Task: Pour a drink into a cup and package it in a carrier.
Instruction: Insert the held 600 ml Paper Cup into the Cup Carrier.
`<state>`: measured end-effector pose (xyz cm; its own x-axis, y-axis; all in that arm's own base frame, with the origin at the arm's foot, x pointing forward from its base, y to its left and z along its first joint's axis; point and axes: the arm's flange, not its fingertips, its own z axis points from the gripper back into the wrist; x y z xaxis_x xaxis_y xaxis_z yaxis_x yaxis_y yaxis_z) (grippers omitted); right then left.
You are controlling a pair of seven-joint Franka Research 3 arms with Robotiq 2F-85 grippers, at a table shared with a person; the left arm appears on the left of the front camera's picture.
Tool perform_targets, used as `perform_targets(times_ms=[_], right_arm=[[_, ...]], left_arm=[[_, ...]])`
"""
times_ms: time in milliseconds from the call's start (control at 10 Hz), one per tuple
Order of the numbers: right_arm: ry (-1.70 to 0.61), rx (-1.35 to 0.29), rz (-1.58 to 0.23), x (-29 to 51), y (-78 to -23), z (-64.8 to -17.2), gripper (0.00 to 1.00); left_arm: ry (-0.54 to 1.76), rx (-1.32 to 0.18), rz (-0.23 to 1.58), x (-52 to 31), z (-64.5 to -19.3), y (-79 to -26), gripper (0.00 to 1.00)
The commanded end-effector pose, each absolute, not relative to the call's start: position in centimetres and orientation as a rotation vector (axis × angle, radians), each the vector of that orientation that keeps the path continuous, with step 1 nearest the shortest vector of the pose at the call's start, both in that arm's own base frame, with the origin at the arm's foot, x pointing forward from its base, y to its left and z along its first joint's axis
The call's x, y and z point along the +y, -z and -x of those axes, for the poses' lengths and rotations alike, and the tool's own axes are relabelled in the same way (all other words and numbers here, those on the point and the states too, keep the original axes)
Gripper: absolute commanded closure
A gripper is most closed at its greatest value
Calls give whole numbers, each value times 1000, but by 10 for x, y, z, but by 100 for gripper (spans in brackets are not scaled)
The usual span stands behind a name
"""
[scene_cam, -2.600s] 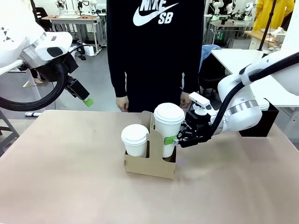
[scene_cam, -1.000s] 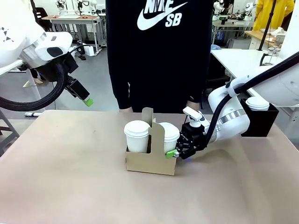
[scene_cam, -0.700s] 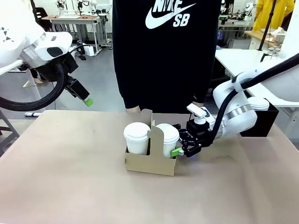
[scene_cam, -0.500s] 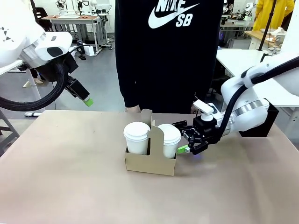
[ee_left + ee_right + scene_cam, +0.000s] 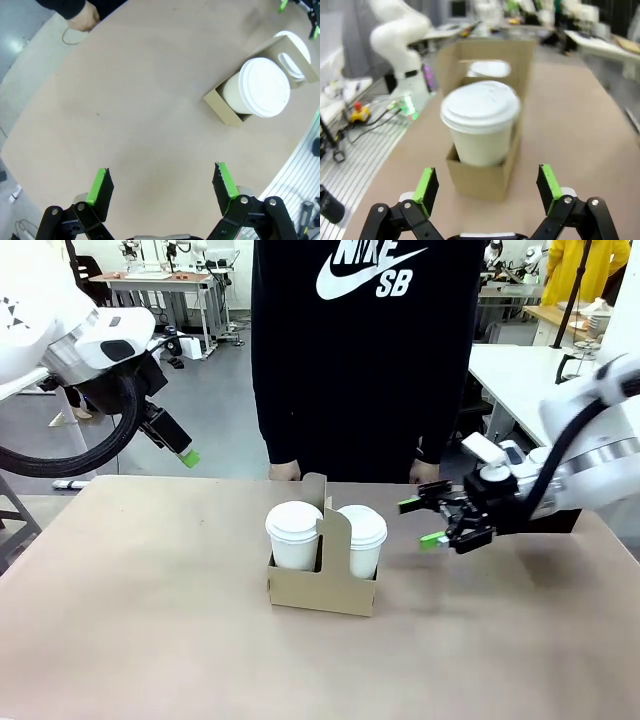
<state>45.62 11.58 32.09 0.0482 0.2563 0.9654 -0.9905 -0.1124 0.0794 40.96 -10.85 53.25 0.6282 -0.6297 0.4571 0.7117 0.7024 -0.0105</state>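
Note:
Two lidded white cups, one on the left and one on the right, stand in the brown cardboard carrier at mid-table. In the right wrist view the nearer cup sits in the carrier just ahead of the fingers. My right gripper is open, a little to the right of the carrier, holding nothing. My left gripper hangs high at the left, open in its wrist view, with a cup and the carrier far off. The drink jug is partly in view on the white table at the right.
A person in a black sweatshirt stands at the far edge, hands near the table. A black box sits behind my right arm at the right side.
My right gripper lowered the right cup into the carrier, opened, let go and drew back to the right. The person shifted slightly. The left arm stayed still.

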Motion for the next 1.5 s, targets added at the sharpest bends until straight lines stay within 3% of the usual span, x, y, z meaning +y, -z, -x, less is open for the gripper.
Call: perform_targets(times_ms=[0,300,500,800,900,1400], right_arm=[[-1080,-845,-911,81,-351,-430,0],[-845,-846,-840,26,-381,-387,0],[-749,-813,-698,8,-386,-369,0],[-701,-767,-606,6,-378,-375,0],[-733,-829,-663,-8,-387,-391,0],[-733,-829,-663,-8,-387,-391,0]], left_arm=[[778,-442,179,-107,-410,-534,0],[778,-442,179,-107,-410,-534,0],[778,-442,179,-107,-410,-534,0],[778,-442,179,-107,-410,-534,0],[778,-442,179,-107,-410,-534,0],[778,-442,179,-107,-410,-534,0]])
